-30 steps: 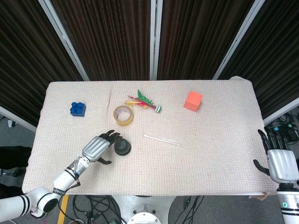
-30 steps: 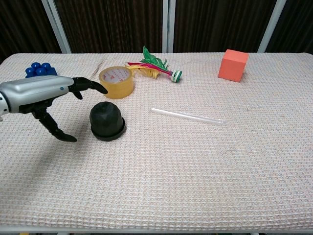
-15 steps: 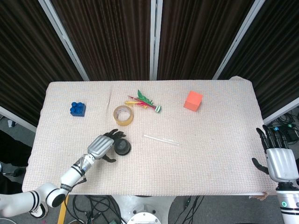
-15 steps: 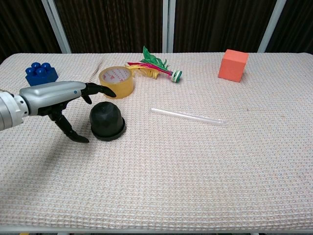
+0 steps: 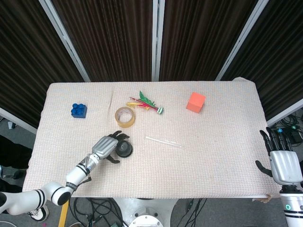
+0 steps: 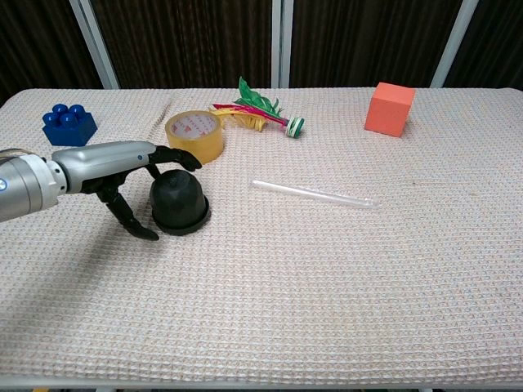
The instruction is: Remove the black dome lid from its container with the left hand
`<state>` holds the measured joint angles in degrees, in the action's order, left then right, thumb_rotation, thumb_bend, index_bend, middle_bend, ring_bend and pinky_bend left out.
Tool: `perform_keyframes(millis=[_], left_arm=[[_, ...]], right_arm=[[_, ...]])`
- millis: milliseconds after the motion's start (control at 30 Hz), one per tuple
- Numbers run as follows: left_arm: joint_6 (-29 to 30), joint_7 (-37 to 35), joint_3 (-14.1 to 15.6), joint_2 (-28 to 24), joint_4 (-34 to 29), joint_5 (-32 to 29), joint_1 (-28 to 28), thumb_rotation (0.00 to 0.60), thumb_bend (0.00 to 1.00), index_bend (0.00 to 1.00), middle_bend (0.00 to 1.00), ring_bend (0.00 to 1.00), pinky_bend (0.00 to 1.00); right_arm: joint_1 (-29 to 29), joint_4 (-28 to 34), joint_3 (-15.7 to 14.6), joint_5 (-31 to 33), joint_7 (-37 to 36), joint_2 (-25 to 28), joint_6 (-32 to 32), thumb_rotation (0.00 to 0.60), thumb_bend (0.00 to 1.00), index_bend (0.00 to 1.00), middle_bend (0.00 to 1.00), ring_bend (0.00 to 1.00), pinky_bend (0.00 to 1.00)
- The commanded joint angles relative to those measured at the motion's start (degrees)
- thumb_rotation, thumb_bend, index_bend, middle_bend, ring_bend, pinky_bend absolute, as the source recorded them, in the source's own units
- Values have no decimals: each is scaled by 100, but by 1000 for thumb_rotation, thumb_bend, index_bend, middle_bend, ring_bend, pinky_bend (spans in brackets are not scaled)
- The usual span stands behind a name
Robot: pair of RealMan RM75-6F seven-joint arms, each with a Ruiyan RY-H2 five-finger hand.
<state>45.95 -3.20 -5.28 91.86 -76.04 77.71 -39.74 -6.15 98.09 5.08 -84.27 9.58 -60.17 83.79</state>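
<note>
One blue brick (image 6: pixel 69 122); the left hand (image 6: pixel 114 167), fingers (image 6: pixel 176 157) spread over one black dome lid (image 6: pixel 179 199), gripping nothing; one tape roll (image 6: pixel 194 135), one clear tube (image 6: pixel 315 194), one orange cube (image 6: pixel 389 109); the right hand (image 5: pixel 284 163) open beyond the surface (image 6: pixel 343 286).

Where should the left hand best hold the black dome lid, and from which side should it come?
Probably around the rounded sides of the black dome lid, thumb in front and fingers behind. The left hand is open on its left side, already spread around it. The top is smooth with no knob, so a side grasp seems firmer.
</note>
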Motion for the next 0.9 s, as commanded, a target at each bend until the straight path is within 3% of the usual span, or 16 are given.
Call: perform_keyframes(millis=[33, 900], left_arm=[[-53, -7, -14, 43, 66, -45, -49, 600, 0, 120, 117, 4, 211], [-78, -88, 42, 283, 468, -103, -188, 600, 0, 120, 160, 4, 211]], right_arm=[[0, -3, 3, 8, -5, 2, 0, 600, 101, 0, 0, 0, 0], [-21, -107, 39, 120, -67, -8, -47, 600, 101, 0, 0, 0, 0]])
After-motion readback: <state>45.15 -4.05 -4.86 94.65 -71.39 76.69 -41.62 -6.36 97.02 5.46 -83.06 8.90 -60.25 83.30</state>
